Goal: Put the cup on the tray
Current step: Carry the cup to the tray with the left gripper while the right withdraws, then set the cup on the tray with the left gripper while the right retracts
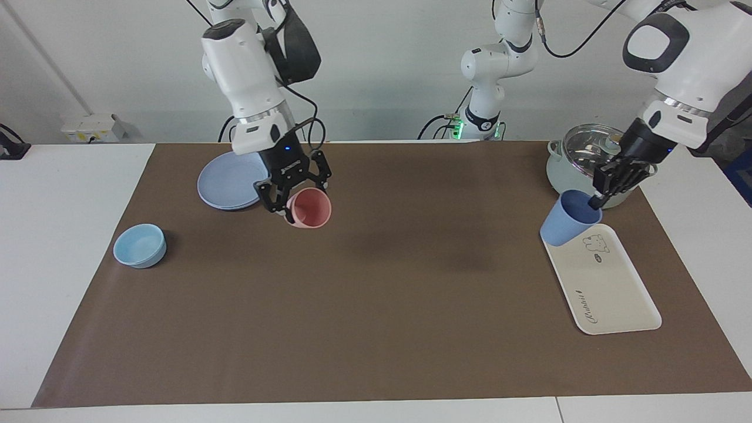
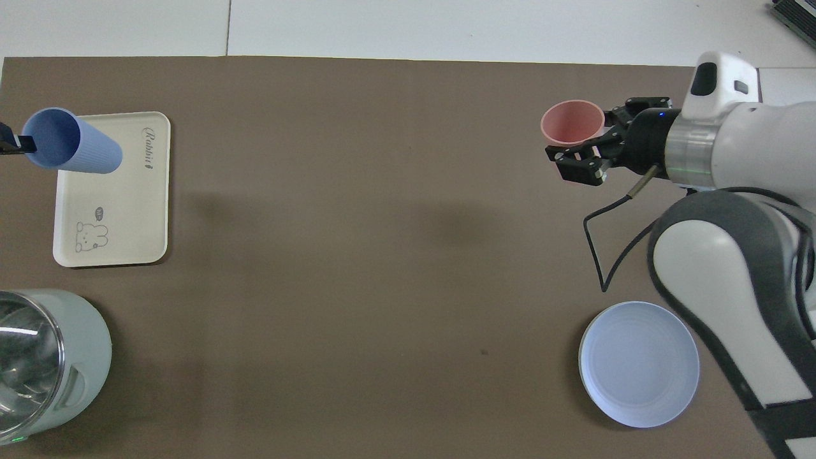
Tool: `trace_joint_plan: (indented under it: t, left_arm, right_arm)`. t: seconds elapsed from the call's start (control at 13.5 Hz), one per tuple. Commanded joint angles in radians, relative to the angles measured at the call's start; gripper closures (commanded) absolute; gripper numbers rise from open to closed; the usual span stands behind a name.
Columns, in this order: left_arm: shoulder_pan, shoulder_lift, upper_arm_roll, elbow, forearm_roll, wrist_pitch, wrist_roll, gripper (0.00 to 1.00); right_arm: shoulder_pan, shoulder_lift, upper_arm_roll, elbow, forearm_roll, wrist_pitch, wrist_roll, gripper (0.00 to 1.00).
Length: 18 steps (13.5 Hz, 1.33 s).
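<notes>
The left gripper pinches the rim of the blue cup and holds it up in the air, tipped to one side. One finger is inside the cup and the other is outside. The cup hangs over the end of the tray that is farther from the robots, by the writing. It looks lifted off the tray, not resting on it. The tray lies flat on the table at the left arm's end. A pot with a glass lid stands just beside the tray, nearer to the robots. The right gripper is up over the table near the round blue plate. Its fingers grip the sides of a pink cup, which is tipped on its side. A light blue bowl sits at the right arm's end of the table, farther from the robots than the plate.
</notes>
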Motion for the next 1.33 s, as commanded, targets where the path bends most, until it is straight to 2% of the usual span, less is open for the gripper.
trace_joint_plan:
  t: [0.0,0.37,0.52,0.67,0.89,1.03,1.18,1.26]
  left_arm:
    - [0.041,-0.042,-0.015,-0.156,0.017,0.173,0.054,1.00]
    - [0.075,0.079,-0.015,-0.171,0.015,0.320,0.131,1.00]
    - [0.103,0.090,-0.015,-0.197,0.014,0.377,0.123,1.00]
    - [0.103,0.109,-0.015,-0.205,0.007,0.382,0.081,1.00]
    - [0.103,0.133,-0.015,-0.203,0.006,0.382,0.004,1.00]
    - [0.103,0.142,-0.015,-0.203,0.004,0.380,-0.056,1.00]
    - [0.103,0.152,-0.015,-0.203,0.004,0.382,-0.076,1.00]
    - [0.103,0.157,-0.015,-0.203,0.004,0.382,-0.078,1.00]
  right_arm:
    - [-0.095,-0.029,0.014,-0.069,0.191,0.023,-0.151,1.00]
    - [-0.241,0.011,0.014,-0.159,0.642,0.001,-0.633,1.00]
    - [-0.280,0.055,0.014,-0.164,0.738,-0.047,-0.773,1.00]
    - [-0.308,0.104,0.014,-0.164,0.834,-0.087,-0.925,1.00]
    - [-0.353,0.164,0.014,-0.164,0.859,-0.121,-1.073,1.00]
    - [-0.397,0.238,0.016,-0.150,0.920,-0.173,-1.172,1.00]
    - [-0.438,0.340,0.014,-0.084,0.957,-0.245,-1.295,1.00]
    - [-0.436,0.353,0.014,-0.081,0.960,-0.246,-1.311,1.00]
